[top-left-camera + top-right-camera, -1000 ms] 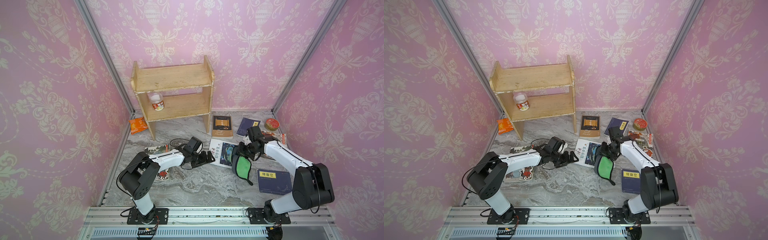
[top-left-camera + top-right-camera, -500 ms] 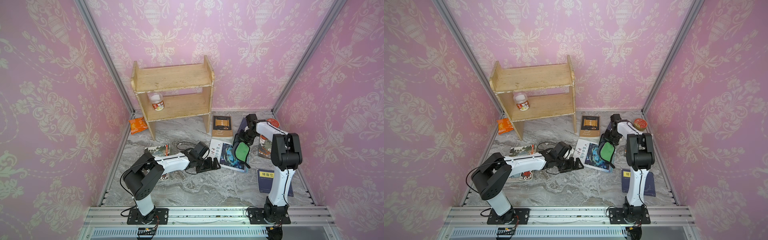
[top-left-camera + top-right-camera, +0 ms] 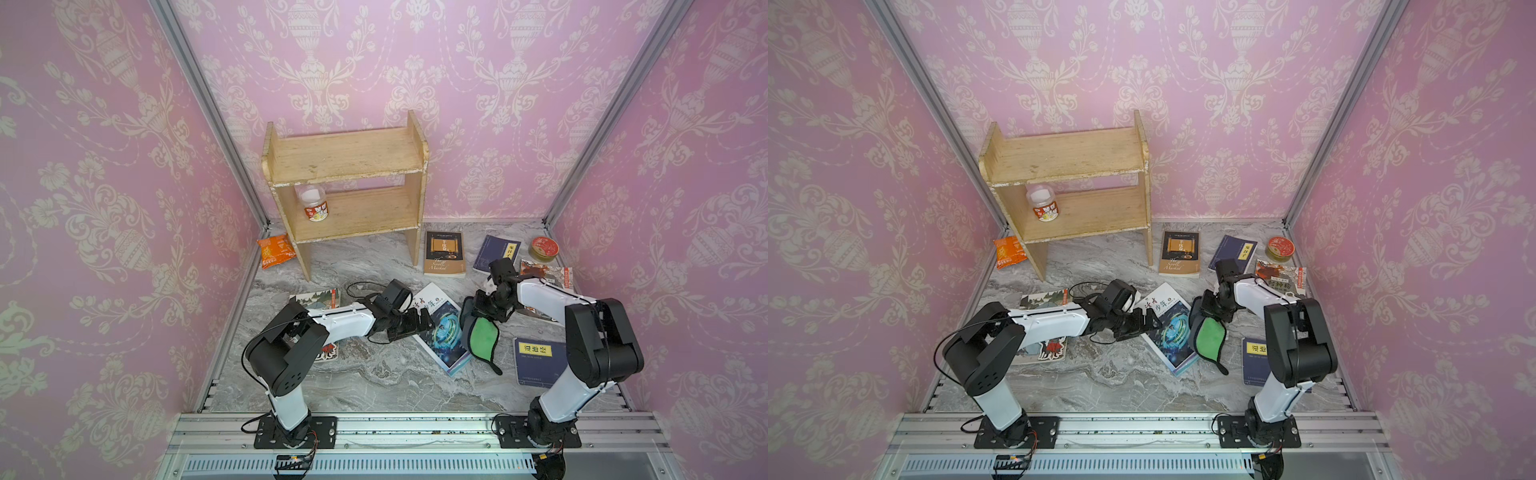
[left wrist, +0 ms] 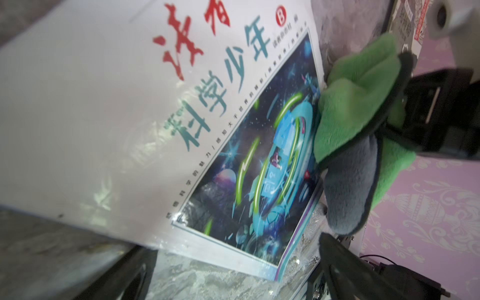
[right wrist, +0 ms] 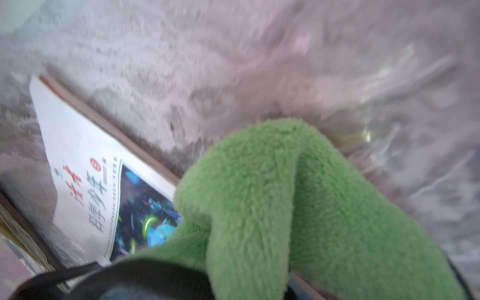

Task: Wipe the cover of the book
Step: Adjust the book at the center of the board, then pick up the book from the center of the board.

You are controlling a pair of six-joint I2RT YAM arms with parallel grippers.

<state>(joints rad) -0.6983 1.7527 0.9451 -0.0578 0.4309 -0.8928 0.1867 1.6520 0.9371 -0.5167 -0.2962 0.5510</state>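
Note:
The book lies flat mid-table, its white cover bearing red and teal characters and a blue space picture. My left gripper rests low at the book's left edge, open; in the left wrist view the book fills the frame beyond its dark fingers. My right gripper is shut on a green and grey cloth that hangs against the book's right edge. In the right wrist view the cloth hides the jaws beside the book.
A wooden shelf holding a jar stands at the back. Around it lie an orange packet, a brown book, a dark blue book and a red tin. A blue book lies front right.
My right arm swung the cloth toward the back along the book's right side, then back nearer the front. The book has turned and slid slightly forward, with the left gripper following its edge.

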